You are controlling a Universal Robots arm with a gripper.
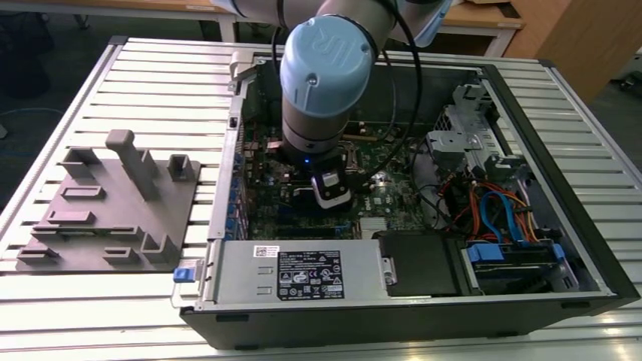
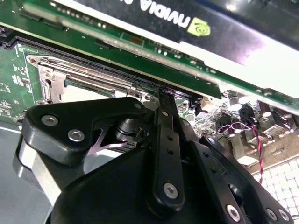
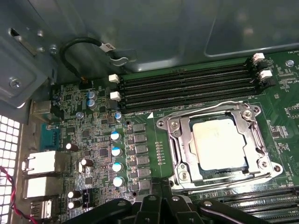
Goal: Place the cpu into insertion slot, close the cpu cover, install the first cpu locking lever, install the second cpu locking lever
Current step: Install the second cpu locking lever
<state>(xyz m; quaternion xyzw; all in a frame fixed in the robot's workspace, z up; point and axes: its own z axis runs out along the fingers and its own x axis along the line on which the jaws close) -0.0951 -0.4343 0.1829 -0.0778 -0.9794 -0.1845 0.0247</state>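
Hovering just beside the insertion slot (image 3: 219, 142), the gripper (image 2: 166, 100) appeared pressed together, empty. The cpu (image 3: 219, 142) sat seated off to the side of its tips, the cpu cover (image 3: 180, 140) closed. Judged light, rigid, fragile; edge contact only

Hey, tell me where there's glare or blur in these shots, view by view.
First wrist view: the cpu looks washed out pale under its cover, and the case wall behind shows soft reflections. Second wrist view: the close gripper linkage is soft, and a white strip along the black card is blown out. Exterior view: the arm shows a soft sheen.
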